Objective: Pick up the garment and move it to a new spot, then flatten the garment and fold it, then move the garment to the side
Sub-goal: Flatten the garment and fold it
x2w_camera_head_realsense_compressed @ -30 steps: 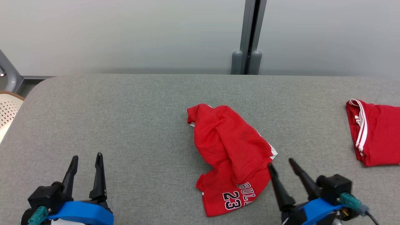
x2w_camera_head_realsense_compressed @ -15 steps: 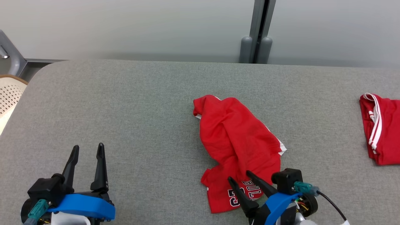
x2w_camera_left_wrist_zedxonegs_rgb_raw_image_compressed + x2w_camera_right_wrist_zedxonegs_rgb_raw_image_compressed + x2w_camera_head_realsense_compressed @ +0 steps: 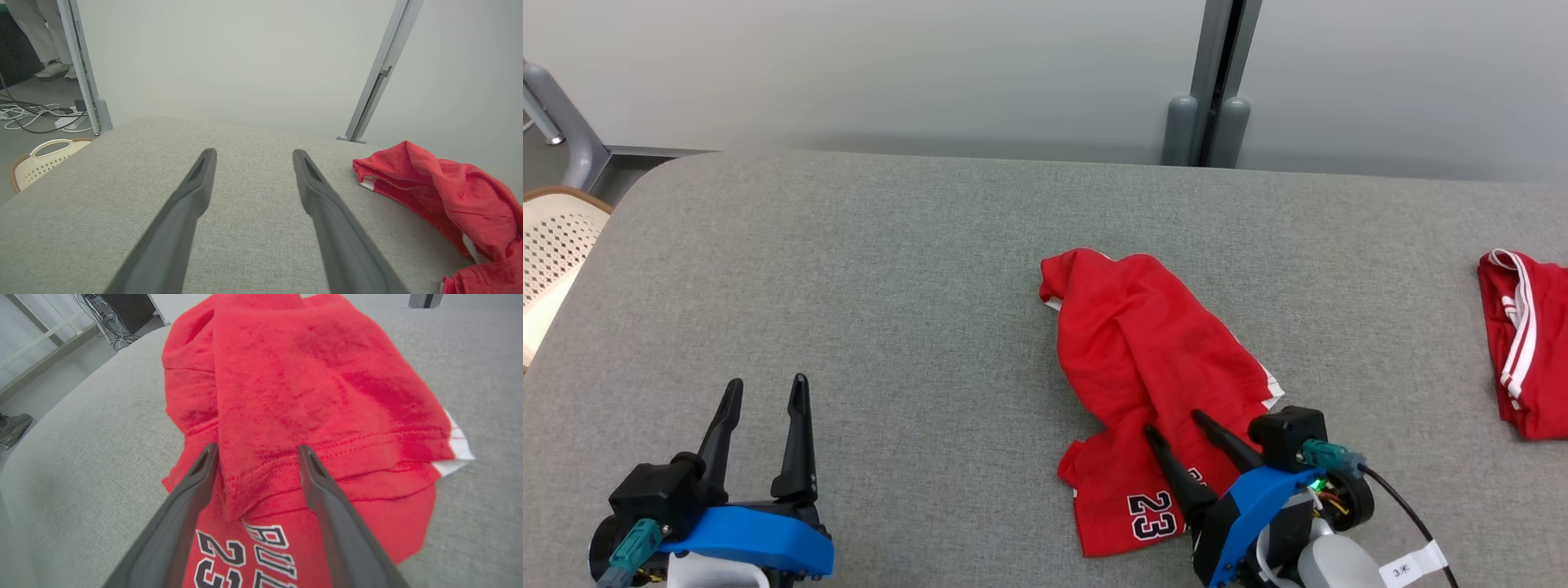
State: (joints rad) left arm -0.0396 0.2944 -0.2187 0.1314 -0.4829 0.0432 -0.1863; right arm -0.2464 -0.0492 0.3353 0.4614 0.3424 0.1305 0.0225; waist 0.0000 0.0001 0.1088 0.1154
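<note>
Garment: the crumpled red jersey with a white-edged "23" print (image 3: 1152, 359) lies on the grey fabric-covered table (image 3: 890, 269), at about 4 o'clock from the middle of my head view.
Right gripper (image 3: 1172, 420): at 5 o'clock, my jaws are spread and grasp nothing. My fingertips sit over the jersey's near end, either side of a raised fold (image 3: 245, 477); I cannot tell whether they touch.
Left gripper (image 3: 768, 380): at 8 o'clock, released, over bare table, well apart from the jersey.
Second garment: a red piece with white stripes (image 3: 1527, 351) at 3 o'clock.
Basket: a cream perforated one (image 3: 556, 237) at 9 o'clock, off the table.
</note>
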